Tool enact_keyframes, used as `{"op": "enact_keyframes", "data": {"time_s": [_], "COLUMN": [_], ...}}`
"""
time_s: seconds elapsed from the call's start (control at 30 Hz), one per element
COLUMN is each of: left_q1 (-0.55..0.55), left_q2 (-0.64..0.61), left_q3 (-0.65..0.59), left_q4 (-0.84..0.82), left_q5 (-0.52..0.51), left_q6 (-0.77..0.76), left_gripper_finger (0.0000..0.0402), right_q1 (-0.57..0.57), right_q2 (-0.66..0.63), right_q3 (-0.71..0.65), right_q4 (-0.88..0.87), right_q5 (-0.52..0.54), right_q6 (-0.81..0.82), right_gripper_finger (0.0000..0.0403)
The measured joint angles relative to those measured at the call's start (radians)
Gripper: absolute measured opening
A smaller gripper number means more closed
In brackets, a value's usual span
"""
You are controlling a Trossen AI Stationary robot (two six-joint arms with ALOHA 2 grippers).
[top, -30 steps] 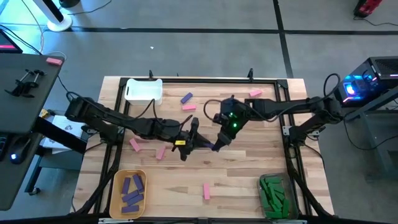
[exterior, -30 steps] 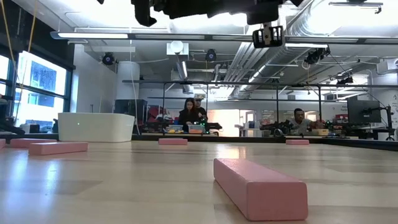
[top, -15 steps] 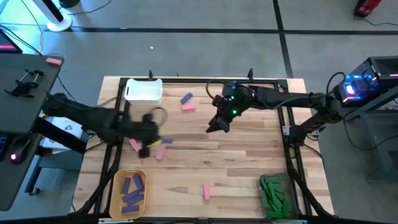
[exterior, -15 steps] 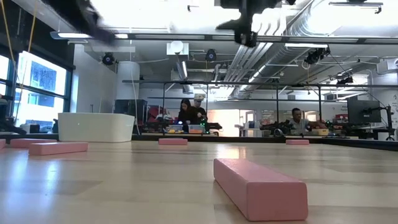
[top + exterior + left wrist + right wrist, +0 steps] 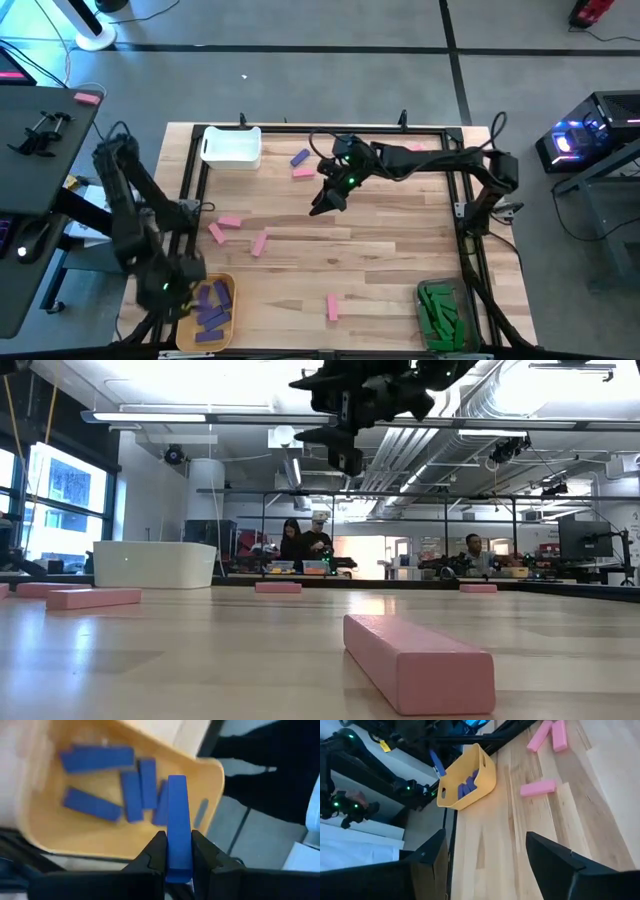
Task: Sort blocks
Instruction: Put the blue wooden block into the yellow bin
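My left gripper is at the table's near left corner, over the yellow bin, shut on a purple block. The bin holds several purple blocks. My right gripper hangs open above the table's middle, nothing between its fingers. Pink blocks lie flat on the wood. A loose purple block lies near the far edge. Green blocks fill a clear bin at the near right. My left gripper pinches the purple block between its two fingers by its long side faces, near one end. The fingers slant downward and run along the block. The rest of the block sticks out past the fingertips, lifted clear above the yellow bin.
A white bin stands at the far left, and a pink block lies at the far right. The table's dark frame rails run along its edges. In the low view a pink block lies close to the camera. People sit far behind the table.
My left gripper has swung from the table's middle to the near left corner with the purple block, rolling its wrist on the way, and now holds the block over the yellow bin. My right gripper has drifted toward the table's left and far edge.
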Motion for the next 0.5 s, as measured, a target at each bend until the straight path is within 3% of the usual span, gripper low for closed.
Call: {"op": "enact_keyframes", "data": {"time_s": [0.2,0.33,0.5], "left_q1": [-0.048,-0.021,0.042], "left_q2": [0.103,0.122,0.06], "left_q3": [0.0,0.0,0.0], "left_q4": [0.073,0.049,0.061], "left_q5": [-0.003,0.001,0.028], "left_q6": [-0.11,-0.238,-0.214], "left_gripper_finger": [0.0034,0.0088,0.0164], "right_q1": [-0.024,-0.048,-0.075], "right_q2": [-0.007,-0.008,-0.01], "right_q3": [0.0,0.0,0.0], "right_q4": [0.014,0.011,0.01], "right_q5": [-0.011,-0.021,-0.126], "right_q6": [-0.039,-0.022,-0.017], "right_gripper_finger": [0.0201,0.0201,0.0201]}}
